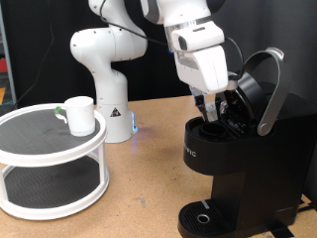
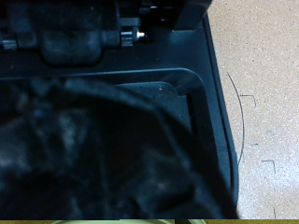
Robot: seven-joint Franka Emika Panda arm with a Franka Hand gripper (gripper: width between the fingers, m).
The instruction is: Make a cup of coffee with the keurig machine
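The exterior view was evenly lit from above and fairly sharp against a dark backdrop, while the wrist view was dim and blurred, the black coffee machine (image 2: 112, 112) filling it as soft shadow beside a bright tabletop (image 2: 262, 112).

Light wooden table (image 1: 139, 188) carries it all. Standing on it at the exterior view's left is a white two-tier round stand (image 1: 50, 164); behind, the white robot arm base (image 1: 104, 84); at the right, the black keurig machine (image 1: 233, 174), lid up.
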